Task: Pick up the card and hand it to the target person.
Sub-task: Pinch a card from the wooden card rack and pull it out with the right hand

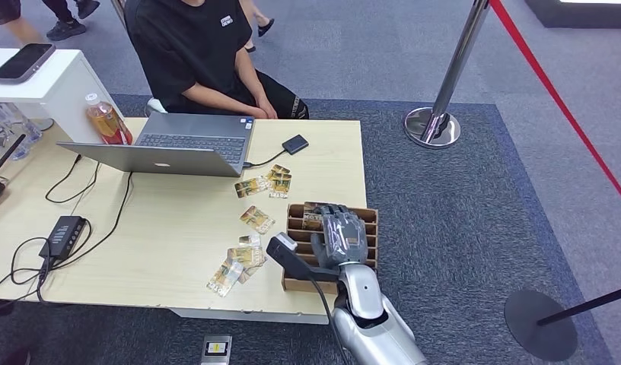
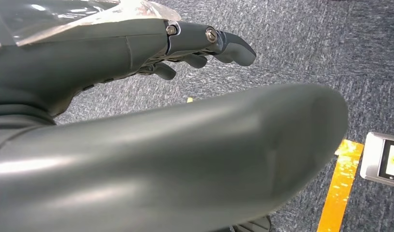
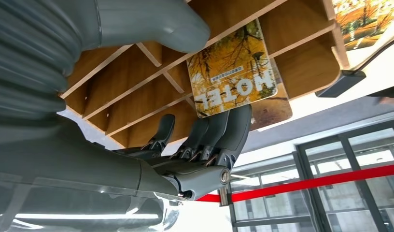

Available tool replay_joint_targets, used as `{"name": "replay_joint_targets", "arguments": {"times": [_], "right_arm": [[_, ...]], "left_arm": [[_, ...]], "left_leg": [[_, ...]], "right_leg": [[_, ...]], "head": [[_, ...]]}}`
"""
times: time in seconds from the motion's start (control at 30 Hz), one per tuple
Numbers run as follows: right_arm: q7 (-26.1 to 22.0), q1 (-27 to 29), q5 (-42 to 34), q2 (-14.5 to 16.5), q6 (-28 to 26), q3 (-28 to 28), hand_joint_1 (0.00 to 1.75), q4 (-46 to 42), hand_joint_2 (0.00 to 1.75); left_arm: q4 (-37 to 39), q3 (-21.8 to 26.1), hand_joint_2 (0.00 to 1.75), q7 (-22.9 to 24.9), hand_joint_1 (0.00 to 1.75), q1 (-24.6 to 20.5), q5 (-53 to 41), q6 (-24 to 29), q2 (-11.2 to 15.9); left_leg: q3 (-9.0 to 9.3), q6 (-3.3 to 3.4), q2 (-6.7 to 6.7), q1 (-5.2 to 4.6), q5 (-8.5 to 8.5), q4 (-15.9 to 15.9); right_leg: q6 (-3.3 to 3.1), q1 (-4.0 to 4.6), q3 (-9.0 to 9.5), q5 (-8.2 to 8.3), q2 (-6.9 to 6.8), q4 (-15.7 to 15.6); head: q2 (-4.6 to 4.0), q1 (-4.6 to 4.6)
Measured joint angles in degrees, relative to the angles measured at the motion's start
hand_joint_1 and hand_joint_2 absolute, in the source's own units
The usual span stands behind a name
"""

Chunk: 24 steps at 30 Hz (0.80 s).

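A yellow card printed HOTEL stands in a slot of the wooden card rack at the table's right front corner. My right hand hovers over the rack, palm down. In the right wrist view its dark fingers reach the card's edge on one side and the thick thumb lies over the other side, apart from the card. The card still sits in the rack. The target person, in black, sits behind the table. My left hand hangs over the carpet, holding nothing.
Several loose cards lie scattered on the light table. An open laptop, a black card reader, a drink bottle and a power adapter are on it too. A stanchion with red rope stands at the right.
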Motion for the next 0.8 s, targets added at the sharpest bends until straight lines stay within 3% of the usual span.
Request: {"name": "replay_joint_targets", "arguments": {"times": [0.5, 0.8], "right_arm": [[0.1, -0.2, 0.3, 0.4, 0.1, -0.1, 0.79, 0.8, 1.75], [-0.4, -1.2, -0.3, 0.7, 0.1, -0.1, 1.29, 1.3, 1.75]], "left_arm": [[0.0, 0.0, 0.00, 0.2, 0.00, 0.0, 0.1, 0.0, 0.0], [0.0, 0.0, 0.00, 0.3, 0.00, 0.0, 0.2, 0.0, 0.0]], "left_leg": [[0.01, 0.00, 0.00, 0.00, 0.00, 0.0], [0.01, 0.00, 0.01, 0.00, 0.00, 0.0]], "right_leg": [[0.00, 0.00, 0.01, 0.00, 0.00, 0.0], [-0.01, 0.00, 0.00, 0.01, 0.00, 0.0]], "head": [[0.00, 0.00], [0.00, 0.00]]}}
